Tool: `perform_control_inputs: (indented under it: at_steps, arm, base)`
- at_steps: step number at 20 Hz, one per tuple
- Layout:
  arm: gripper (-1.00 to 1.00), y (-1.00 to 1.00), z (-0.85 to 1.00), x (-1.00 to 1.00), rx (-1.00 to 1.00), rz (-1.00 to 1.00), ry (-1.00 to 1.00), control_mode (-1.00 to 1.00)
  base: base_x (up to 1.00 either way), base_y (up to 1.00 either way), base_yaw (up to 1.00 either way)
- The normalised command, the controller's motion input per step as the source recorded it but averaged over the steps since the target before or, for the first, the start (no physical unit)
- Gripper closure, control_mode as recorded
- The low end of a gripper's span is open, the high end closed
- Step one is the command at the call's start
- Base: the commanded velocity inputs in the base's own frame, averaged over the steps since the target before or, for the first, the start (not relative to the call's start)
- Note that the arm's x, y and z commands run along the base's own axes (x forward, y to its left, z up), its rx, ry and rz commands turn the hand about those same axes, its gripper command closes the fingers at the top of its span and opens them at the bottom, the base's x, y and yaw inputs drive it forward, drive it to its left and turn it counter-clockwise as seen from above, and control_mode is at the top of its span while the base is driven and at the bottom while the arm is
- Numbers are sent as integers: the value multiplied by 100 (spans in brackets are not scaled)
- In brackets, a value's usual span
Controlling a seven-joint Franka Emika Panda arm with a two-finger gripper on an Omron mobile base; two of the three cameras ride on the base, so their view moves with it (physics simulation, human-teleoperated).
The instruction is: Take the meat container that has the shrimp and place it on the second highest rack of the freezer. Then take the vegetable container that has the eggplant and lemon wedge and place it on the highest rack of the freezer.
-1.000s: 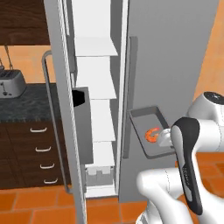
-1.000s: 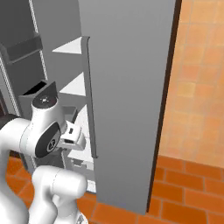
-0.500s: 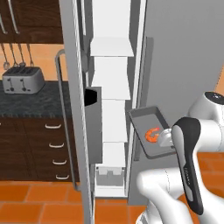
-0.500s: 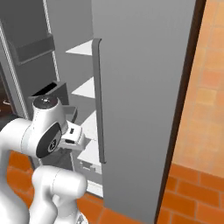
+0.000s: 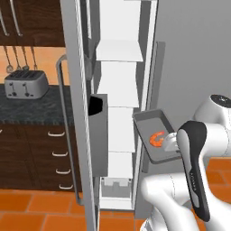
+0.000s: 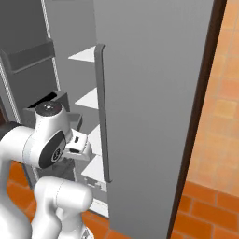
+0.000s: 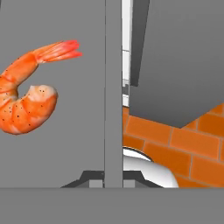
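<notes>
**Shrimp tray held up beside the open freezer**

The claw [image 7: 113, 177] is clamped on the rim of the meat container [image 5: 155, 134], a shallow grey tray, with its two dark tips pinched on either side of the tray's thin wall in the hand view. The tray sits tilted in the air in front of the freezer [image 5: 118, 113], just right of the column of white shelves and about level with the lower-middle ones; it is not resting on any rack.

The shrimp [image 5: 157, 139] lies on the tray floor near the end closest to the arm (curled, orange-red, tail fanned out in the hand view [image 7: 27, 99]). It is much smaller than the tray around it.

The freezer door [image 5: 83, 135] stands open to the left, edge-on to the left base camera, with its long grey handle [image 5: 63, 131] on the outside and a dark door bin [image 5: 98, 133] on the inside. From the right base view the neighbouring closed grey door [image 6: 149, 112] hides most of the interior, and only the front corners of the white shelves [image 6: 86, 53] show past it.

Further left, a toaster [image 5: 25, 84] sits on the dark table [image 5: 31, 106] above wooden drawers [image 5: 40, 153], and utensils [image 5: 18, 58] hang on the wall behind. The floor [image 5: 40, 212] is orange tile.
</notes>
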Motion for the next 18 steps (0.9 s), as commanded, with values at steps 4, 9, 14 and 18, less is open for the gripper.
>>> perform_control_inputs:
  at_steps: [4,9,14,18]
  arm:
    - [100,0,0,0,0,0,0,100]
    - [100,0,0,0,0,0,0,100]
    - [100,0,0,0,0,0,0,100]
    - [100,0,0,0,0,0,0,100]
  base:
    - [30,18,8]
    - [52,13,6]
    - [43,11,4]
    - [27,21,2]
